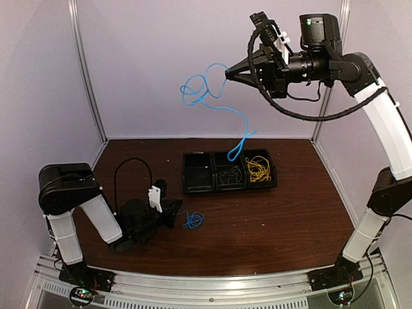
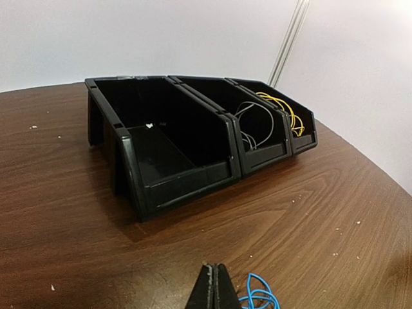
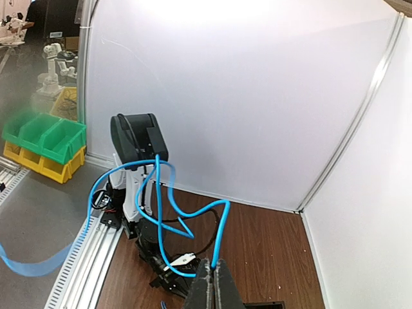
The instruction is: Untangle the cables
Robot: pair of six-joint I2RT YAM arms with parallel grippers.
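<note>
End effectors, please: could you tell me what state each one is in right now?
Left end effector: closed, small blue cable beside it.
Right end effector: closed on the long blue cable.

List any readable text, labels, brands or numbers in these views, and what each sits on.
None readable in any view.
Black bins: no labels on the fronts.
Blue cable: no tag or print visible.
Small boards at the arm bases: any markings are too small to read.
Green and yellow bins outside the cell: blurred, no text made out.
</note>
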